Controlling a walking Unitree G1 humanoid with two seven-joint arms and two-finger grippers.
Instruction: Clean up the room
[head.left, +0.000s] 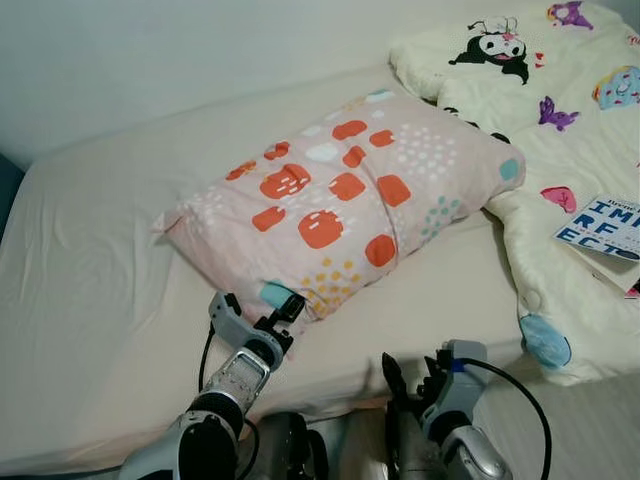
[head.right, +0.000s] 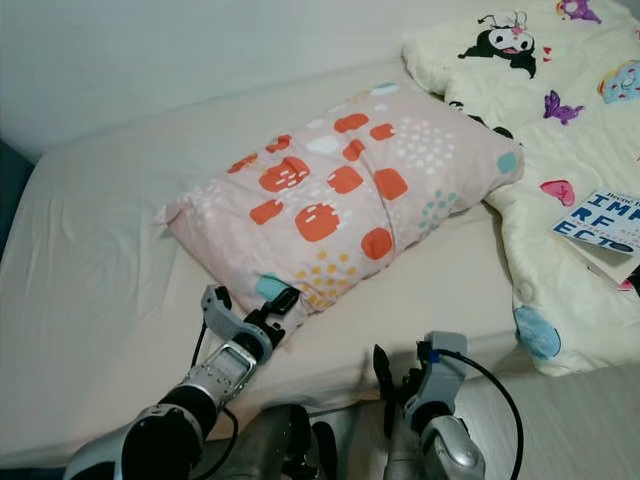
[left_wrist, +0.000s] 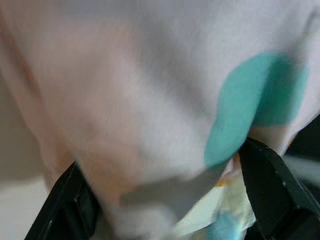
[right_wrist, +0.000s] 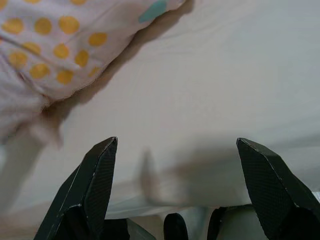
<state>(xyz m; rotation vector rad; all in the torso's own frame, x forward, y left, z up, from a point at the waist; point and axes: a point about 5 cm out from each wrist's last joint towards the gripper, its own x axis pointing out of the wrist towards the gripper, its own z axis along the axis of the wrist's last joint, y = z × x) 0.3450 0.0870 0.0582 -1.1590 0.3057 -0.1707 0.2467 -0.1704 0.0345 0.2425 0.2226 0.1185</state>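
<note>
A: Where is the pillow (head.left: 340, 205) lying?

B: It is lying slantwise across the middle of the bed (head.left: 90, 290), on the cream sheet. It is pale pink with orange patches, yellow dots and a few teal spots. Its far corner is reaching toward the quilt (head.left: 560, 110), which is lying bunched on the robot's right side of the mattress.

A: What is the left gripper (head.left: 278, 312) doing?

B: It is sitting at the pillow's near corner, by a teal spot. In the left wrist view the pink fabric is bulging between the two black fingers (left_wrist: 270, 180), so they are around the pillow's corner, still wide apart, with the cloth not yet pinched between them.

A: And the right gripper (head.right: 395, 380)?

B: It is hovering low at the near edge of the mattress, just beside the pillow but not touching it. Its fingers (right_wrist: 95, 185) are standing wide apart over bare sheet, holding nothing.

A: Is anything else lying on the bed?

B: A book (head.left: 605, 230) with large blue letters on its cover is resting on the quilt at the right edge. The quilt is printed with cartoon figures, butterflies and a doughnut.
</note>
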